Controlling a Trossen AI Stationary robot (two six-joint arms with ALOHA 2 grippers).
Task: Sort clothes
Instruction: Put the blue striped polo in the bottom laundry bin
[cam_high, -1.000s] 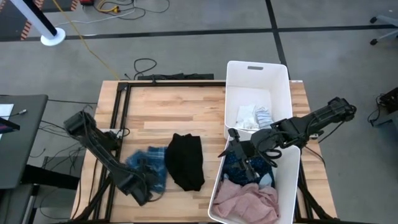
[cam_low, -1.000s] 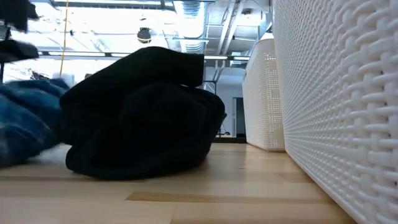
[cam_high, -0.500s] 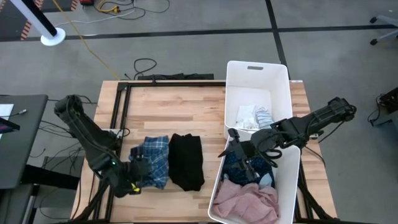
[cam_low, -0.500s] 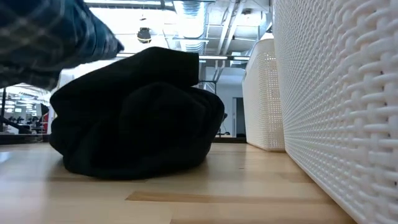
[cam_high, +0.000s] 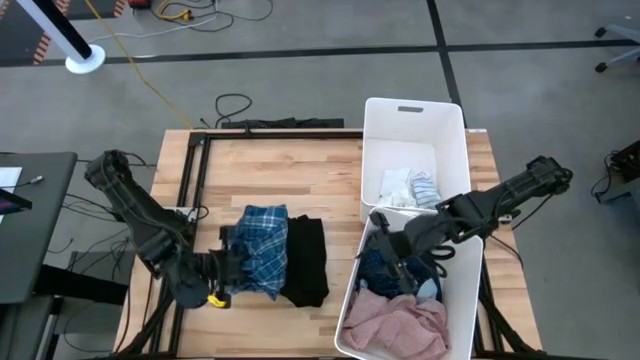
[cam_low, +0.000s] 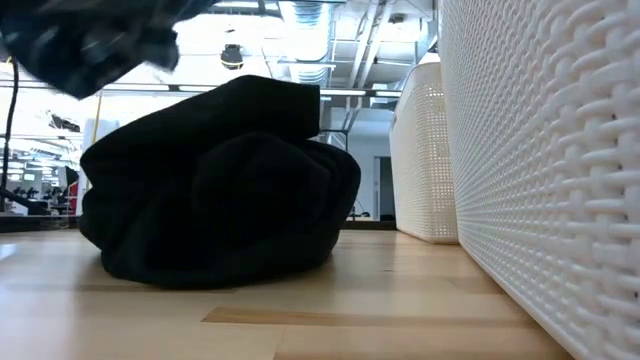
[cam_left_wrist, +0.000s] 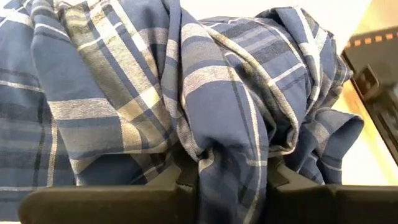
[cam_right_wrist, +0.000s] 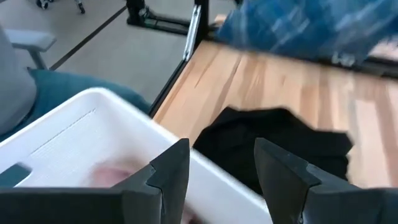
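My left gripper (cam_high: 232, 268) is shut on the blue plaid shirt (cam_high: 262, 250) over the table's near middle. The shirt shows blurred at the top of the low view (cam_low: 90, 40), above the tabletop. The black garment (cam_high: 306, 260) lies bunched on the wood just right of it and also shows in the low view (cam_low: 220, 190). My right gripper (cam_high: 385, 238) is open and empty over the left rim of the near bin (cam_high: 470, 300), which holds the navy garment (cam_high: 385, 272) and the pink one (cam_high: 395, 325). White and striped socks (cam_high: 408, 187) lie in the far bin (cam_high: 445, 125). My left gripper pinches a bunched fold of the plaid shirt (cam_left_wrist: 229, 163) between its two fingers (cam_left_wrist: 181, 179), several layers thick. The fingers come slanting down from the table's left. The shirt is lifted clear of the table and spreads out beyond the fingertips toward the black garment.
The two white bins stand end to end along the table's right side. Bare wood (cam_high: 260, 170) lies across the far left of the table. A black frame rail (cam_high: 190, 180) runs along the left edge. Cables lie on the floor beyond the table.
My left gripper has risen from the near left of the table with the plaid shirt. The shirt lay crumpled on the wood; it now hangs lifted clear, spread out, with its right edge beside the black garment.
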